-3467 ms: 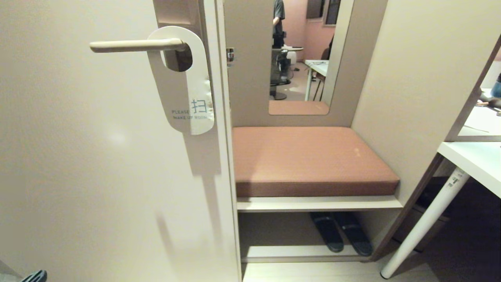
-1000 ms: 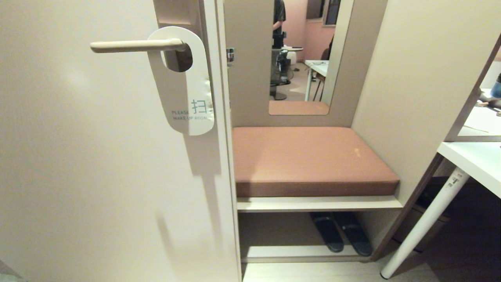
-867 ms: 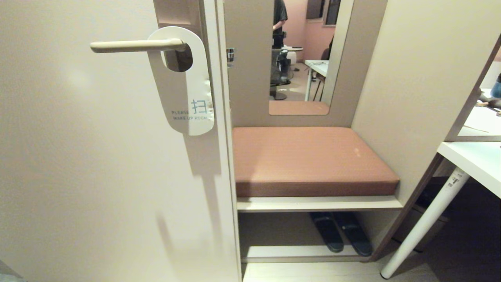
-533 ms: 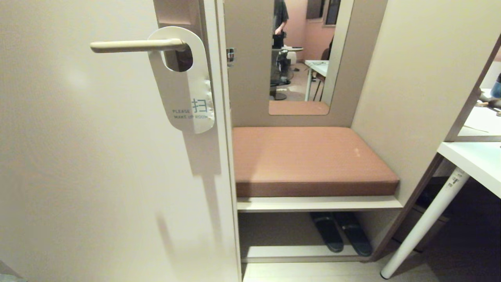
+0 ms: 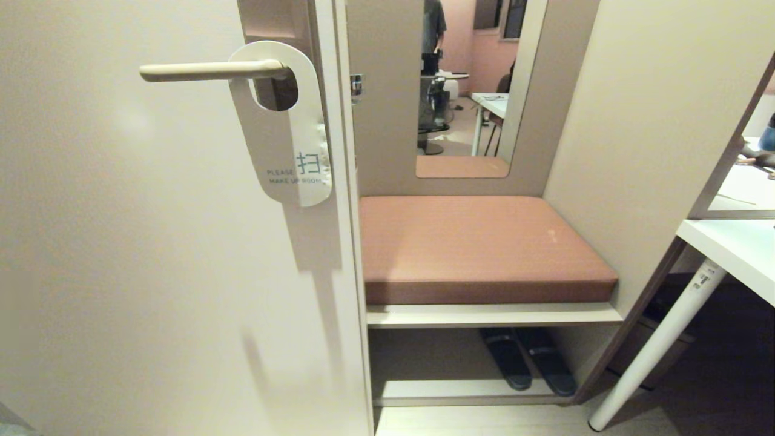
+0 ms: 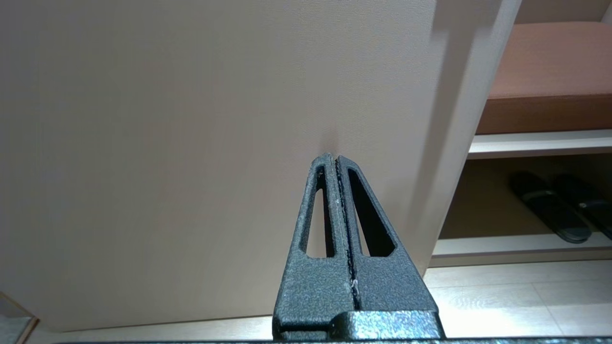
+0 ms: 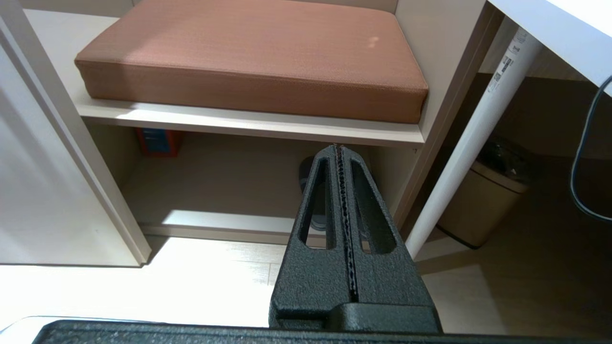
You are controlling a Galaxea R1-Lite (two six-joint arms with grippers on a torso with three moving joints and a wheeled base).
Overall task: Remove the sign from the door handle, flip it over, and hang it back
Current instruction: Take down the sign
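The sign (image 5: 284, 145) hangs on the door handle (image 5: 206, 71) near the top of the head view, white face out, reading "PLEASE MAKE UP ROOM". The handle passes through its oval hole, in front of the brown backplate (image 5: 275, 24). Neither arm shows in the head view. My left gripper (image 6: 334, 157) is shut and empty, low down, pointing at the lower part of the door (image 6: 191, 143). My right gripper (image 7: 338, 147) is shut and empty too, low down, pointing at the open shelf under the bench.
Right of the door edge is a brown bench cushion (image 5: 478, 242) with dark slippers (image 5: 527, 357) on the shelf below. A white table (image 5: 732, 248) with a slanted leg (image 5: 660, 345) stands at the right, a bin (image 7: 483, 205) under it. The mirror (image 5: 466, 85) shows a person.
The sign's lower end has swung very slightly. A dark arm part at the bottom left corner 3.5 seconds ago has left the head view. The person in the mirror shifted.
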